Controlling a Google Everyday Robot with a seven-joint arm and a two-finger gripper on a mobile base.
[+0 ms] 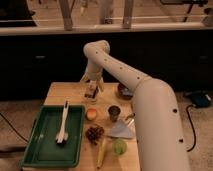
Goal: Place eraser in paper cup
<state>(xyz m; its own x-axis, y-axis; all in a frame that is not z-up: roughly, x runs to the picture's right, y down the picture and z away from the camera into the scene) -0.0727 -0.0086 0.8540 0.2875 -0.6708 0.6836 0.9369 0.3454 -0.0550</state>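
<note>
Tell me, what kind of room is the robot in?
Probably a lab or office test space, not a home kitchen. A small wooden table holds a green tray, an orange fruit and a paper cup on beige carpet by a glass-panelled wall. The pincer hangs over the table's far side.

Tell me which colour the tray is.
Green tray, camera view; gripper hangs above the table's far side.

A single camera looks down from high behind the arm's shoulder, facing across the light wooden desk [57, 92] toward a dark wall with windows above. It stands near: the white arm fills the right side, and the pincer [91, 93] hangs over the desk's far half.
</note>
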